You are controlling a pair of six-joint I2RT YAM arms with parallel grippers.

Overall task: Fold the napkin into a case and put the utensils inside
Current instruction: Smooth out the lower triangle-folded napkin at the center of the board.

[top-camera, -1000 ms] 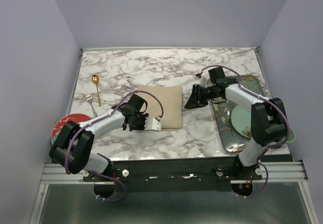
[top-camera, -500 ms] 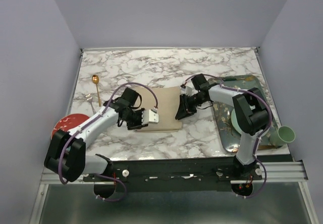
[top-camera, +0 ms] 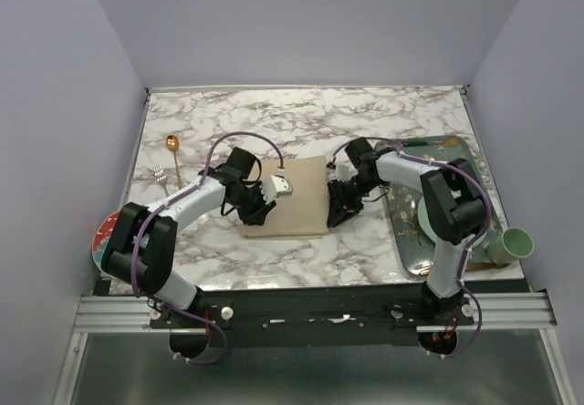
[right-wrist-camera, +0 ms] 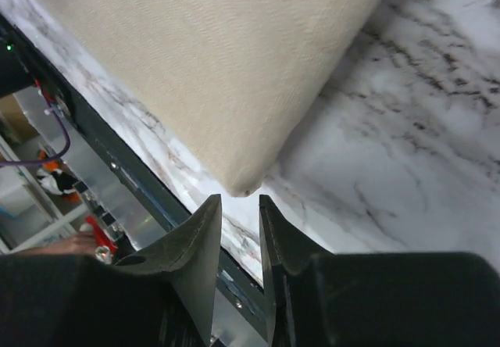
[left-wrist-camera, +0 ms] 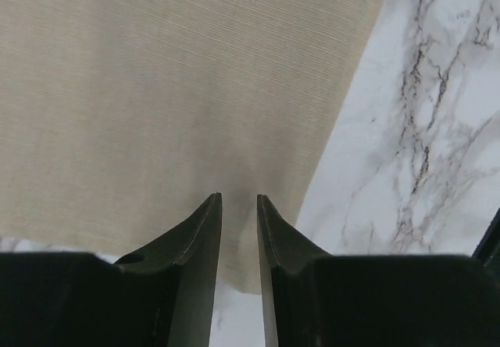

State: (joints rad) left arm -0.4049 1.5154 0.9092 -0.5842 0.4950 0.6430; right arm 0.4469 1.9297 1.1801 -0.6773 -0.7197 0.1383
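The beige napkin [top-camera: 297, 200] lies folded into a rectangle in the middle of the marble table. My left gripper [top-camera: 256, 214] hovers at its near left corner, jaws a little apart. In the left wrist view the napkin [left-wrist-camera: 180, 81] fills the upper left, and the left gripper [left-wrist-camera: 239, 200] has cloth and a little marble showing in its narrow gap. My right gripper [top-camera: 338, 213] sits at the near right corner. In the right wrist view that corner of the napkin [right-wrist-camera: 234, 89] ends just ahead of the right gripper [right-wrist-camera: 239, 200], which is slightly open and empty. The gold spoon [top-camera: 173, 152] and fork [top-camera: 162, 179] lie at the far left.
A red plate [top-camera: 111, 233] sits at the near left edge, partly under the left arm. On the right stands a metal tray [top-camera: 456, 154] with a pale green plate [top-camera: 436, 221], and a green cup [top-camera: 516, 242] beside it. The table's front rail [right-wrist-camera: 117, 167] lies just past the napkin's corner.
The left gripper has swung from the napkin's near left edge up onto its left part and turned. The right gripper has moved in and toward me to the near right corner.
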